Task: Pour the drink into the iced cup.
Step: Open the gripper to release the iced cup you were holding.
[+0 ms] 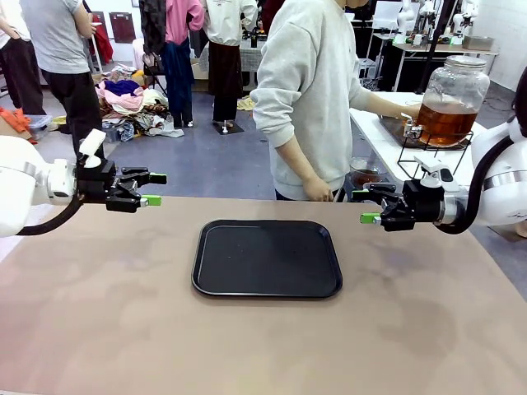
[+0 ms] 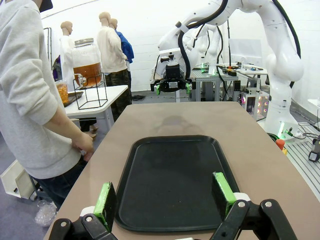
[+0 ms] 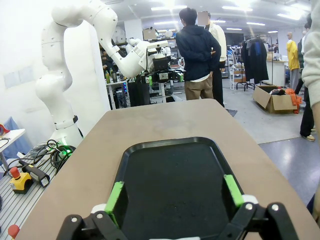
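Both grippers, left gripper (image 1: 151,189) and right gripper (image 1: 370,204), are hovering wide open and empty beside the black rectangular plastic tray (image 1: 267,257). At two o'clock, the amber drink (image 1: 445,120) is sitting in its glass dispenser; the person is perhaps filling there, so receiving a cup comes next.

Amber drink (image 1: 445,120) half-fills the glass dispenser jar (image 1: 451,85), upright.

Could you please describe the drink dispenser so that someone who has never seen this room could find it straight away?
Look past the brown table with the black tray to the white side table beside the person in the grey sweatshirt. There, on a black wire stand, sits a big round glass jar. Its metal lid, spigot and amber-brown drink set it apart.
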You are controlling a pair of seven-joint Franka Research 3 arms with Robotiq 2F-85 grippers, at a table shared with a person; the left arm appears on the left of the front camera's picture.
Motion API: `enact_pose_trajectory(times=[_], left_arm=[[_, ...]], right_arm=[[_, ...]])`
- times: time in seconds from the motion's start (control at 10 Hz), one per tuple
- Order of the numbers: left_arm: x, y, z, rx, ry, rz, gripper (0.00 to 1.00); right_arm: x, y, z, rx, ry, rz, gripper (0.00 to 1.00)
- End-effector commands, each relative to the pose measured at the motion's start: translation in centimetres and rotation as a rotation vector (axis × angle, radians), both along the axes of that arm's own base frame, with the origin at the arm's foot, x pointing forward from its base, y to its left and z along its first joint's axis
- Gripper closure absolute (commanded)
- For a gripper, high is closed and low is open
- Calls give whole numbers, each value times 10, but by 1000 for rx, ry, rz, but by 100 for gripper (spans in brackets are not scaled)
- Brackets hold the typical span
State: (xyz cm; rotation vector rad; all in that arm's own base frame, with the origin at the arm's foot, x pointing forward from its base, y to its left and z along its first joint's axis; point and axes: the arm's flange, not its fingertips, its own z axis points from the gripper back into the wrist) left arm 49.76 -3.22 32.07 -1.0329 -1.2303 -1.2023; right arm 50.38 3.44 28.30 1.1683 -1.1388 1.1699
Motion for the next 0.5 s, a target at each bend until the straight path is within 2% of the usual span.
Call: enact_pose_trajectory(times=[0.0,0.4], left_arm=[[0,-1,2,-7,-3,7,0],[0,-1,2,-7,-3,7,0]], right_arm=[[2,2,2,-4,-3,-4,0],[2,2,2,-4,-3,-4,0]])
